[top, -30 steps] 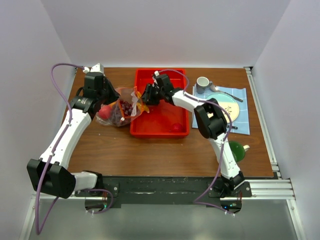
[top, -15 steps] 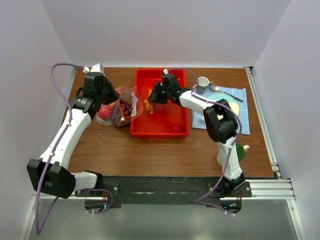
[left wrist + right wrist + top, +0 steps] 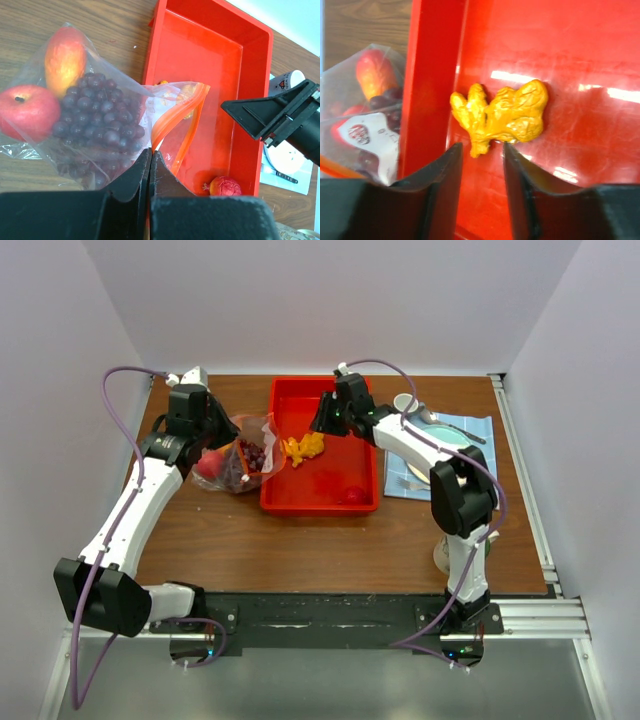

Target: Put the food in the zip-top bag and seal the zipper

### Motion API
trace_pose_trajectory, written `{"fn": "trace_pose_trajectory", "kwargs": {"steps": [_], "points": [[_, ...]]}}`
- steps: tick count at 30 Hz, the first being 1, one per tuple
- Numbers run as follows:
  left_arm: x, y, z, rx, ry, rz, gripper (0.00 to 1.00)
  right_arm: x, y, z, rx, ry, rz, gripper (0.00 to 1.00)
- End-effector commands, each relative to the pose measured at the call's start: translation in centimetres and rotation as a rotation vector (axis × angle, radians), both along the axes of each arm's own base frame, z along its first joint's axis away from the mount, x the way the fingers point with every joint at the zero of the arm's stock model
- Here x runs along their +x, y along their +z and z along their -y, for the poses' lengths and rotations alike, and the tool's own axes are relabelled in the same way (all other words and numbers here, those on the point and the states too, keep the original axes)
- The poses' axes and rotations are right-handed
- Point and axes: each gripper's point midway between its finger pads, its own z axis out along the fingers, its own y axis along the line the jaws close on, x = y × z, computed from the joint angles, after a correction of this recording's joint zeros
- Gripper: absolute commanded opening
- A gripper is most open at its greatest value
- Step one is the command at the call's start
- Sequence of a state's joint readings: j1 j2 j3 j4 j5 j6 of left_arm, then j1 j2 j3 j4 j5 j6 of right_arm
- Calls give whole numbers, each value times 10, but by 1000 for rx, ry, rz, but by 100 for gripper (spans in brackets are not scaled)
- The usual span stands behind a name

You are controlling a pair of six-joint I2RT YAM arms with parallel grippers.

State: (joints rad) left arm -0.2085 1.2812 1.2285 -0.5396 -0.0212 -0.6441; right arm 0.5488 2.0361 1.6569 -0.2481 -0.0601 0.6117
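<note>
- Surface: brown wooden table point(image 3: 300, 550) inside pale walls. A red tray point(image 3: 320, 508) sits at centre back, and a blue mat point(image 3: 480, 495) lies to its right.
- Left gripper point(image 3: 150, 167): fingers clenched together, pinching the film of the zip-top bag point(image 3: 100, 80). The bag fans out on the table beyond the fingertips.
- Inside the bag, beyond and left of those fingers, are a red fruit point(image 3: 27, 112), an orange-red piece point(image 3: 65, 55) and a grape bunch point(image 3: 97, 117).
- Zipper point(image 3: 175, 120): it runs from the left fingertips up and rightward. The mouth gapes toward the tray, with its far corner over the tray's left wall.
- Right gripper point(image 3: 482, 150): fingers parted with nothing between them, above the tray floor.
- Yellow-orange cluster point(image 3: 505, 117): it lies on the tray floor just past the right fingertips, beside the tray's left wall. Its long axis runs across the gap.
- Another round red fruit point(image 3: 352, 495) lies in the tray's near right corner, apart from both grippers.
</note>
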Motion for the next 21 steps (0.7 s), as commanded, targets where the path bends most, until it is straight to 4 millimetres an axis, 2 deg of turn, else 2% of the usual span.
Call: {"fn": "trace_pose_trajectory", "kwargs": {"steps": [1,2,5,8,13,14,21], "points": [[6,21,1,-39,3,81,0,14,-12,13,-110,1,18,55],[6,21,1,-38,2,80,0,14,-16,8,-95,41,8,64],[6,22,1,-37,1,82,0,30,-27,8,-122,75,22,75],[5,23,1,-35,2,84,0,43,-38,5,-124,100,32,77],[4,25,0,-32,4,85,0,61,-51,9,-59,77,11,74],[4,25,0,-31,5,85,0,63,-57,9,-53,82,7,75],[4,24,-1,-31,5,82,0,55,-65,-8,15,193,15,80]]}}
